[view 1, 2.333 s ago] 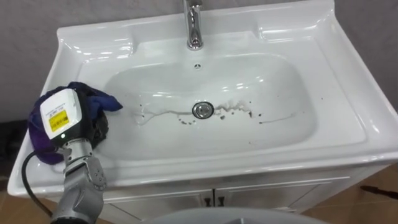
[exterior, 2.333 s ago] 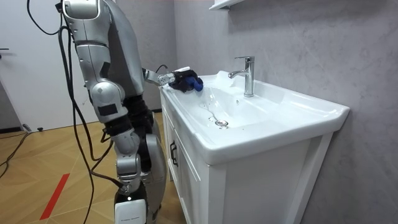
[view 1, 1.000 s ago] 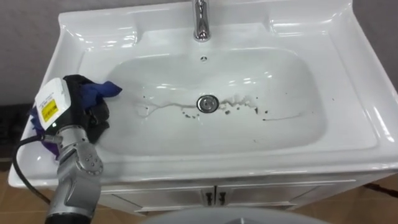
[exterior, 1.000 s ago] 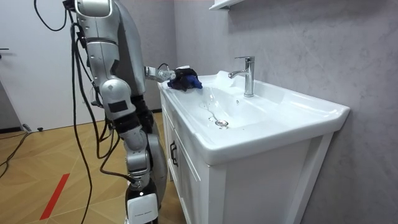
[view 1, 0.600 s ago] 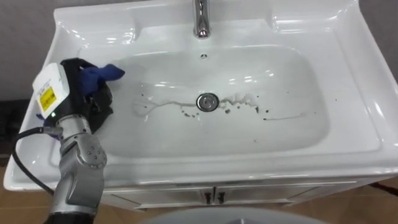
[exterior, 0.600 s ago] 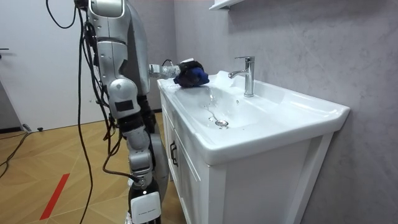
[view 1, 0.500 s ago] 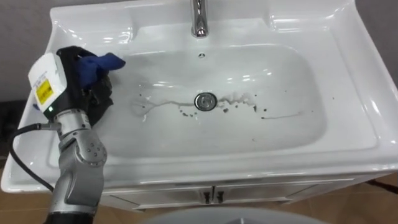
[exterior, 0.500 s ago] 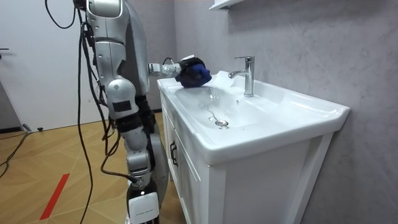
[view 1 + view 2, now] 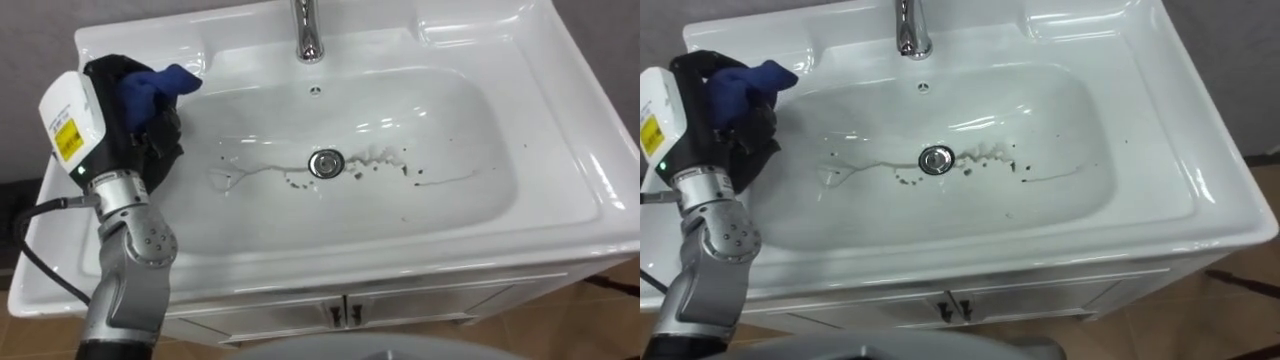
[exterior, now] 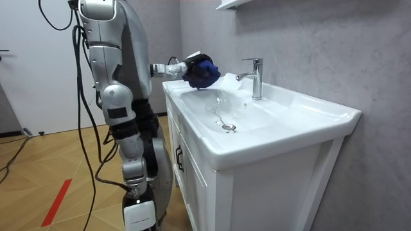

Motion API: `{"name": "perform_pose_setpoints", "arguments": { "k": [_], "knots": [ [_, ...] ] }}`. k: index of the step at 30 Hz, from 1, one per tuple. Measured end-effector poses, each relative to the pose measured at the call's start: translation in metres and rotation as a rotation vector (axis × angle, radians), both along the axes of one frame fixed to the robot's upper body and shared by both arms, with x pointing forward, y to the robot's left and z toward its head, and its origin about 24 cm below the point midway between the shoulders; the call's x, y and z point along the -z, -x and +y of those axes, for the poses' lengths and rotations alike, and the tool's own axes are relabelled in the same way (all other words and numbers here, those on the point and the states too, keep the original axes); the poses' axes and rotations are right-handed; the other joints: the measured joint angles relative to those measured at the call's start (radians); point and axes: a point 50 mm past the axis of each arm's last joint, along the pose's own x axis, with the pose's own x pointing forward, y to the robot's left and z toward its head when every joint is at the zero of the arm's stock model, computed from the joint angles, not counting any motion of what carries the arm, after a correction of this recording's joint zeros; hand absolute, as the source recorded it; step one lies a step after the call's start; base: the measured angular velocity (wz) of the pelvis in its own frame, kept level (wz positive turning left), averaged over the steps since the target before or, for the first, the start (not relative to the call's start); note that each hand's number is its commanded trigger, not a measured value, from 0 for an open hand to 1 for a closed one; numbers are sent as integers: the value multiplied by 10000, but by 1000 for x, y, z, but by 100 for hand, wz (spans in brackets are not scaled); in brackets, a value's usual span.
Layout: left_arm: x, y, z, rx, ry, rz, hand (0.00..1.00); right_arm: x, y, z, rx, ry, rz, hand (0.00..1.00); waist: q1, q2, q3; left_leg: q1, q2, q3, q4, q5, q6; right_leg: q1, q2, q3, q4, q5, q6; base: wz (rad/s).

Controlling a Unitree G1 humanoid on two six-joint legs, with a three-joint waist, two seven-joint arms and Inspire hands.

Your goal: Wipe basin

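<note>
nothing can be read: the yellow label (image 9: 68, 140) on the left hand (image 9: 135, 150) is too small.

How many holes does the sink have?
2: the big drain at the basin bottom's middle, and a tiny overflow hole on the back wall under the faucet. The cloth hides some left edge.

The left arm reaches forward from the lower left, forearm rising steeply to the wrist, the left hand (image 9: 140, 140) held up with its back to the camera and fingers curled round a blue cloth (image 9: 158, 82), while the right arm seems to hang at the robot's side.
</note>
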Motion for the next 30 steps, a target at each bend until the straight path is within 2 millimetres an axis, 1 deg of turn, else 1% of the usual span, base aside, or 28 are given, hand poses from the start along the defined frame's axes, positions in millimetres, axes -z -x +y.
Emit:
{"name": "perform_pose_setpoints", "arguments": {
  "k": [4, 12, 15, 18, 20, 25, 30],
  "knots": [
    [1, 0, -3, 110, 15, 28, 100, 0, -1, 1, -6, -20, -27, 0, -4, -19, 7, 8, 2, 42, -16, 0, 0, 11, 6, 77, -3, 1, 0, -1],
    [5, 0, -12, 530, -238, 227, 100, 2, -3, 6, -32, -162, -132, 0, -50, -82, 20, 45, 3, 89, -19, 0, 0, 1, 12, 95, -25, 2, -1, -1],
    [12, 1, -15, 697, -551, 613, 100, 2, -3, 7, -42, -230, -142, 0, -136, -84, 21, 48, 3, 95, -35, 0, 0, -6, 14, 111, -22, 2, -1, 0],
    [25, 3, -17, 821, -793, 1222, 100, 2, -2, 7, -17, -316, -121, 0, -165, -102, 18, 73, 4, 110, -38, 0, 0, 1, 15, 125, -4, 2, -1, 0],
    [38, 6, -19, 930, -835, 1806, 100, 2, -2, 8, -7, -365, -102, 0, -165, -124, 23, 71, 6, 112, -38, 0, 0, -7, 17, 126, 4, 3, -3, 0],
    [44, 8, -19, 964, -848, 2147, 100, 2, -3, 7, -26, -366, -121, 0, -179, -202, -11, 73, 10, 109, -28, 0, 0, -7, 16, 114, 23, 5, -6, 0],
    [56, 11, -21, 1149, -820, 2803, 100, 2, -4, 7, -82, -344, -127, 0, -189, -169, -16, 77, 10, 108, -19, 0, 0, -5, 16, 119, 38, 5, -5, 0]
  ]
}}
